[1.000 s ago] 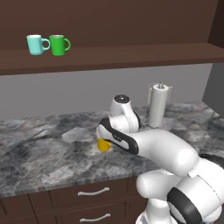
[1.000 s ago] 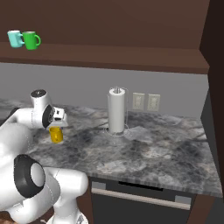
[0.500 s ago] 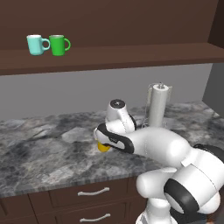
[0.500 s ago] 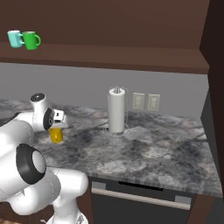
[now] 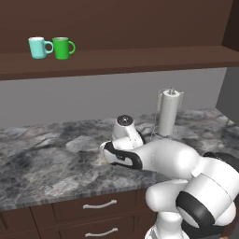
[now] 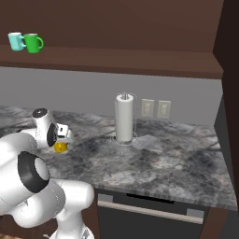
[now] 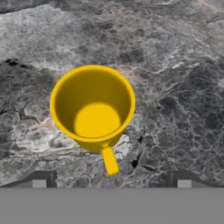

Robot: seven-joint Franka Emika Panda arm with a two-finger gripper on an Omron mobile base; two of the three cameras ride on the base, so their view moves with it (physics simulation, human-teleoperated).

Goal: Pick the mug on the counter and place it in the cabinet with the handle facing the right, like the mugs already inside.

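Gripper [image 7: 111, 183] jaws stand wide apart and hold nothing; the two fingertips rise at the lower corners of the hand view. Directly ahead along the tool axis stands the mug [image 7: 92, 107], upright on the counter [image 7: 183, 87], mouth facing the camera, handle [image 7: 109, 160] pointing back toward the gap between the fingertips. The mug lies between the finger lines but beyond them, apart from both. Judgement: a straight descent should bring the jaws around the cup. On the cabinet [image 5: 140, 58] shelf, near its left end, the teal mug [image 5: 39, 47] and green mug [image 5: 62, 47] stand side by side.
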